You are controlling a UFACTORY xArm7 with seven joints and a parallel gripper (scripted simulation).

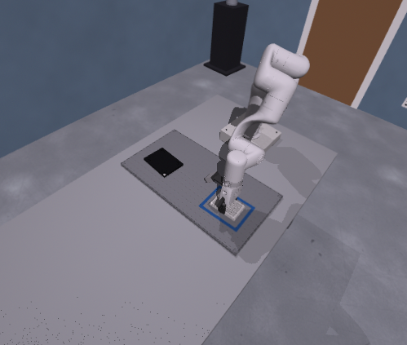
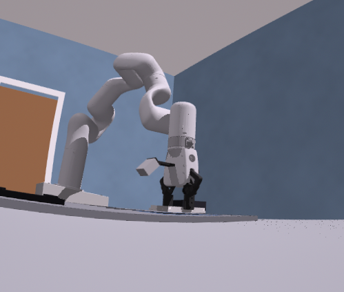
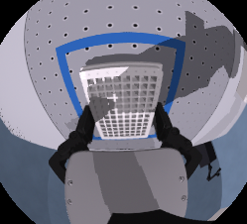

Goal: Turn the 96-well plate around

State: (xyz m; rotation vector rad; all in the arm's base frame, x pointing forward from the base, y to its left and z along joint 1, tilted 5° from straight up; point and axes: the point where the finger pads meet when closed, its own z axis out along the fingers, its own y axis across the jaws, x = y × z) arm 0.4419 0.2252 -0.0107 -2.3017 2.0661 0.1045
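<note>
The gripper (image 3: 124, 123) points straight down and pinches the white plate (image 3: 123, 98) between its two black fingers, one on each of the plate's sides. The fingers stand wide because the plate fills the gap between them. In the wrist view the grid of wells shows face up, so the plate is the right way up. It lies inside the blue taped outline (image 3: 66, 73), with tape visible beyond it on the far side and both flanks. From the low exterior view the plate (image 2: 160, 208) looks flat and down on the perforated grey deck (image 2: 218, 217), with the gripper (image 2: 178, 201) closed over it. I cannot tell which corner is cut off.

In the top view the outline (image 1: 206, 210) sits near one end of the deck (image 1: 157, 184). The black nest (image 1: 163, 161) lies well apart at the other end, with a small white mark at one corner. The deck rests on the pale bench (image 1: 75, 241). The white arm (image 1: 272, 95) bends down from its base plate (image 1: 275, 137) beside the deck.
</note>
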